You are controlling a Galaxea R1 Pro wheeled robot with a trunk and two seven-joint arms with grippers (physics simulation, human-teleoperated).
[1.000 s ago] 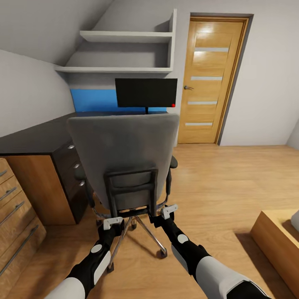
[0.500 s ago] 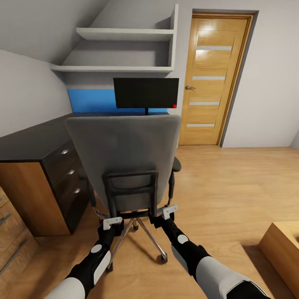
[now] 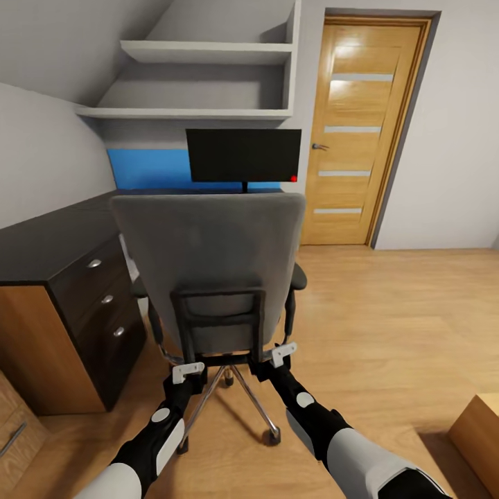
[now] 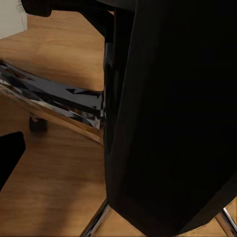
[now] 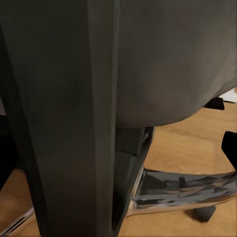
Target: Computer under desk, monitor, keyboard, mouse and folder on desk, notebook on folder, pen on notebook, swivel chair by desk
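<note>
Bedroom: swivel chair (image 3: 208,263) facing monitor (image 3: 243,155).

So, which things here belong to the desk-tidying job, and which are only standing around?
Belong to the job:
swivel chair
desk
monitor
left gripper and right gripper, both at the chair's back frame

Only standing around:
wooden door
wall shelves
blue panel

The swivel chair (image 3: 211,267) stands in the middle, its back toward the robot. The desk (image 3: 62,277) is just left of it. The monitor (image 3: 243,155) sits on the desk behind the chair. A door (image 3: 360,132) is at the back right.
</note>
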